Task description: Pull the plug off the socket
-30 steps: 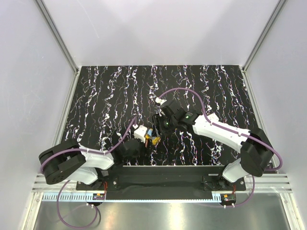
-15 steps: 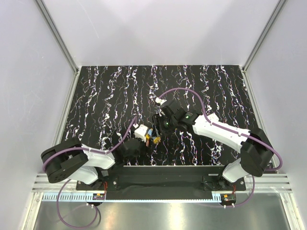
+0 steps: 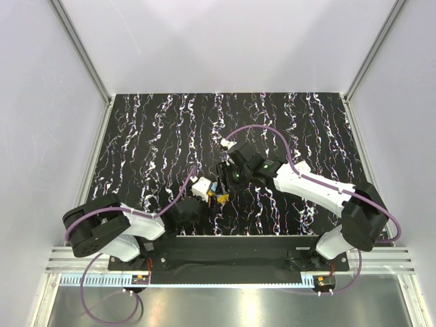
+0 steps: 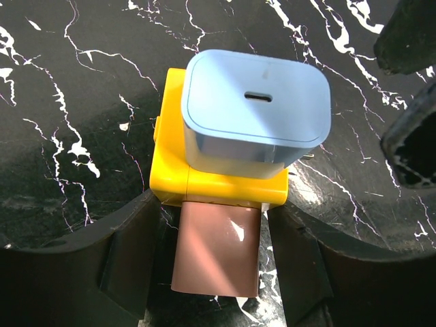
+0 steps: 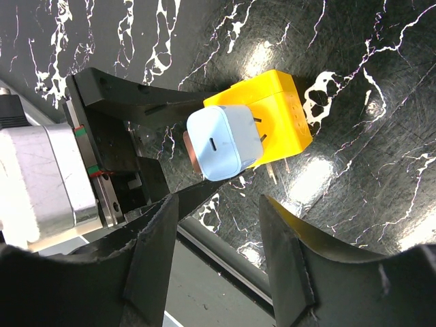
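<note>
The yellow socket point(image 4: 218, 180) lies on the black marbled table, near its front edge in the top view point(image 3: 221, 198). A light-blue plug point(image 4: 255, 109) is seated in its upper face. A pink-brown plug point(image 4: 216, 248) sticks out of its near side. My left gripper point(image 4: 216, 262) is open, its fingers point(image 4: 133, 255) on either side of the pink-brown plug with small gaps. My right gripper point(image 5: 219, 262) is open and empty, hovering just above and beside the blue plug point(image 5: 225, 139) and the socket point(image 5: 276, 109).
The table's front edge and a metal rail point(image 5: 225, 255) run below the socket in the right wrist view. The right gripper's dark fingers point(image 4: 415, 136) show at the right edge of the left wrist view. Purple cables point(image 3: 259, 129) loop over both arms.
My left arm has edged slightly forward toward the socket. The right gripper and the socket have hardly moved.
</note>
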Available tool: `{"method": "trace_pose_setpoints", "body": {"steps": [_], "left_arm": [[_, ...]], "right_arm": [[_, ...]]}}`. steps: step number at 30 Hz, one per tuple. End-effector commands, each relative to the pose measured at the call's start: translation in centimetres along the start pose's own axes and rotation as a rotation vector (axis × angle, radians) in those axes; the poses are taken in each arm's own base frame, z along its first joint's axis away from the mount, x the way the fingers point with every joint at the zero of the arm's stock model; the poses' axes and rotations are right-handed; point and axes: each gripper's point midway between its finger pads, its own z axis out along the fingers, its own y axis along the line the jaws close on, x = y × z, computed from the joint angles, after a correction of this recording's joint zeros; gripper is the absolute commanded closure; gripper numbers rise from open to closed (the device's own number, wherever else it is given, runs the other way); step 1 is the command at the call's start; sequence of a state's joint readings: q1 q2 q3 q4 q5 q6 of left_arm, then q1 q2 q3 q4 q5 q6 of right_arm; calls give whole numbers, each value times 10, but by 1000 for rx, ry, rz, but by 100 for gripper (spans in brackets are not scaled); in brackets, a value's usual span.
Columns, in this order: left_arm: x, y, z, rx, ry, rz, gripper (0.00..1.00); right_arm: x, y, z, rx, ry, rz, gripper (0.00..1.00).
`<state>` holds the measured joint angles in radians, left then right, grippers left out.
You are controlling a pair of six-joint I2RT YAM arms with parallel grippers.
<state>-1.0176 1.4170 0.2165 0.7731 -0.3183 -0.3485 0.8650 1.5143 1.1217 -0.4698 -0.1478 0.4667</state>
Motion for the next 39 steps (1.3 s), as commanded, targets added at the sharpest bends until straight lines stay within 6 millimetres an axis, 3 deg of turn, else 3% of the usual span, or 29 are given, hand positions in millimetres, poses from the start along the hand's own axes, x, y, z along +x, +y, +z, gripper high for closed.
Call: {"method": "trace_pose_setpoints", "body": {"steps": [1,8,23,31,39], "left_arm": [[-30,-10,4,25,-105,-13,72],[-23,-12,-2,56,-86,14,86],[-24,-17,-4,86,-85,28,86],[-24,-21,-5,108,-83,28,87],[-26,-22,-9,118,-93,14,88]], "right_arm": [[-12,7,-8,-2,-44,-19,43],[-20,-2,-10,59,-59,-61,49],[-16,20,11,19,-29,-112,48],[-18,15,19,59,-45,-174,42],[-19,12,24,48,-95,-180,46]]}}
